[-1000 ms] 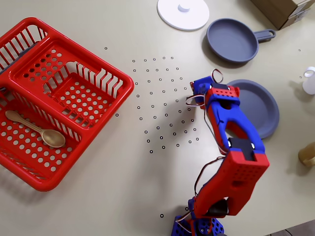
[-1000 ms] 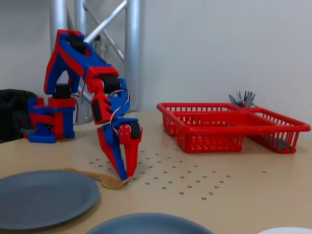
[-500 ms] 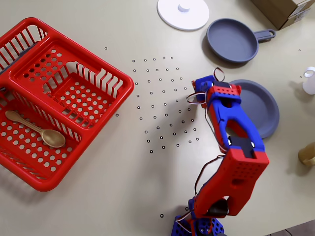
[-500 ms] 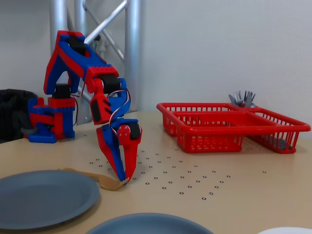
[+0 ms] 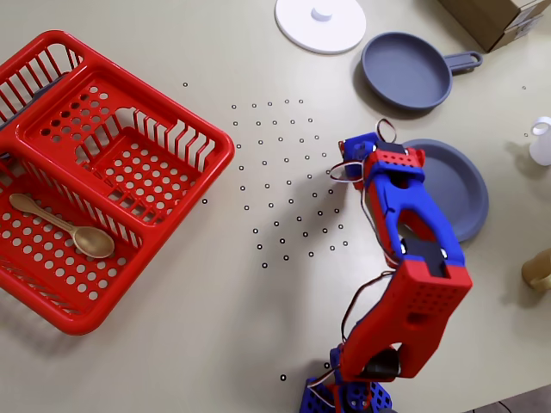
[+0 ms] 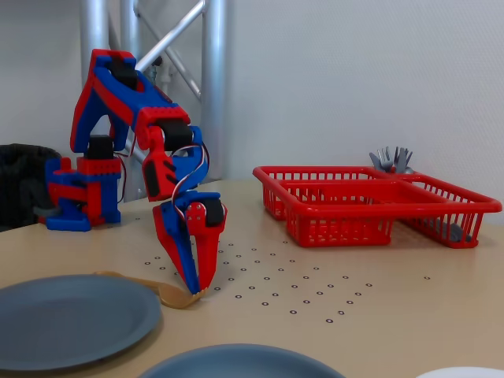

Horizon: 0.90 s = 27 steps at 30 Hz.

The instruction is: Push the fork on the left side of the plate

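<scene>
Fixed view has the fork [image 6: 169, 292] lying on the tabletop [image 6: 378, 299] just beside the plate [image 6: 71, 319], with the clenched, empty pincer [image 6: 196, 288] tip-down on its tined end, holding still. Next, I'd guess, a short low nudge toward the plate's edge. Overhead, the arm [image 5: 405, 249] hides the fork entirely.

We find no legible text, label, brand, number or sign in either the overhead view or the fixed view. The only marks present are small black ring dots [image 5: 277, 185] printed on the table [image 5: 215, 327], and they carry no characters. The cardboard box [image 5: 498, 19] at the upper right corner of the overhead view shows a pale strip on its edge, too small for us to read.
</scene>
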Available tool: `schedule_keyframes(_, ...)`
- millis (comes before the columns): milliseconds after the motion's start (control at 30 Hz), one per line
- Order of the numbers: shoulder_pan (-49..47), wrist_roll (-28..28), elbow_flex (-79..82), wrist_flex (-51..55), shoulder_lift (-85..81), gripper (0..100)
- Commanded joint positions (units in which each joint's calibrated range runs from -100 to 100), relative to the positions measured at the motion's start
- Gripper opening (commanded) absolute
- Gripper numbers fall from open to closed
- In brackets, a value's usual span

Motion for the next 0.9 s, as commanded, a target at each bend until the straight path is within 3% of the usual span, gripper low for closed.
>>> schedule_keyframes(0, 1.3, -1.37, -4.43, 0.7, -4.52, 0)
schedule_keyframes(200, -0.5, -3.37, -4.34, 1.5, -6.12, 0)
schedule_keyframes(467, -7.82, -10.7, -6.6, 13.9, -18.72, 0)
schedule_keyframes(867, -13.78, -13.33, 35.55, 8.34, -57.69, 0)
